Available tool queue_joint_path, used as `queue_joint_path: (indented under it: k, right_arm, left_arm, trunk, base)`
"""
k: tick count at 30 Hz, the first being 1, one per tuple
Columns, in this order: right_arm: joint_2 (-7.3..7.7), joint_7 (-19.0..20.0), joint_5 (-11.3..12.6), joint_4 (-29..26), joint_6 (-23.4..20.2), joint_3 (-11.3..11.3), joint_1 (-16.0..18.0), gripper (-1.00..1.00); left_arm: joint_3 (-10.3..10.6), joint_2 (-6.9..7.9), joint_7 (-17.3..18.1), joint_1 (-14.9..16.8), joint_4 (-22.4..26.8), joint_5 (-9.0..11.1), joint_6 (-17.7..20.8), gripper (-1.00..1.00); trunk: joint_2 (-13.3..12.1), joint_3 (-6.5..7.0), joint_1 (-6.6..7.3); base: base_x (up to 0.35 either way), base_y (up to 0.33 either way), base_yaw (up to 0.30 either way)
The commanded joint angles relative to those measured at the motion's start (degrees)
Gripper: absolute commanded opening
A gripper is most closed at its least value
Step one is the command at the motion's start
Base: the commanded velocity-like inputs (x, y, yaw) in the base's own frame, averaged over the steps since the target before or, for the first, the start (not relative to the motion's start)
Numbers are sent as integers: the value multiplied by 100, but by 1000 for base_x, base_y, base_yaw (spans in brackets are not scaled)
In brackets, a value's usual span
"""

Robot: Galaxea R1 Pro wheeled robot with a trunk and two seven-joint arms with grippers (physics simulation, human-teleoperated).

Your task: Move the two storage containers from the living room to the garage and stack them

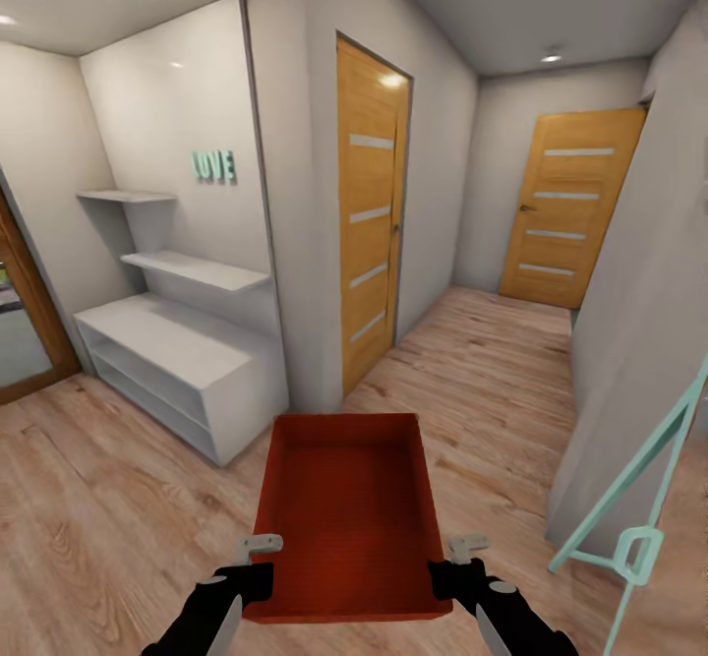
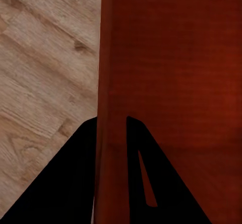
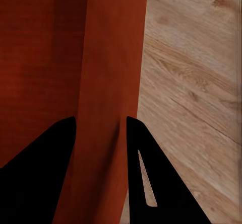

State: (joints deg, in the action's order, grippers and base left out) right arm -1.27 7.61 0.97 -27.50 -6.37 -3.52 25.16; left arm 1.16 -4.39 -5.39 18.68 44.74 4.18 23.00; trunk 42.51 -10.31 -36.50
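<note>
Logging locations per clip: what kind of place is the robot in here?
Likely a home hallway: light wood plank flooring, two orange-brown doors with frosted stripes, and white built-in shelves under teal "LOVE" letters. Both grippers carry a red-orange storage container.

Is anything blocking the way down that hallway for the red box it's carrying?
Nothing visible on the wood floor ahead of the container, held by the left gripper and right gripper. The door at the hallway's end is open.

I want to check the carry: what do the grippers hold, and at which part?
One storage container. The left gripper clamps its left side wall and the right gripper its right side wall, one finger inside and one outside.
</note>
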Motion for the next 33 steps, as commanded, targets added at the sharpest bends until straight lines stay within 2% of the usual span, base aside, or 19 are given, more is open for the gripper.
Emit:
queue_joint_path:
  k: [1, 24, 33]
  right_arm:
    - [4, 136, 87, -115, 132, -43, 6, -100]
    - [4, 136, 88, -115, 134, -43, 6, -100]
    - [4, 136, 87, -115, 135, -43, 6, -100]
  left_arm:
    - [7, 35, -93, -3, 0, -93, 47, -100]
    - [7, 37, -93, -5, 0, -93, 47, -100]
    - [7, 37, -92, -3, -4, -93, 47, -100]
  trunk:
    - [7, -9, -5]
    - [7, -9, -5]
    - [7, -9, -5]
  base:
    - [329, 85, -256]
    - [329, 84, -232]
    - [329, 84, -53]
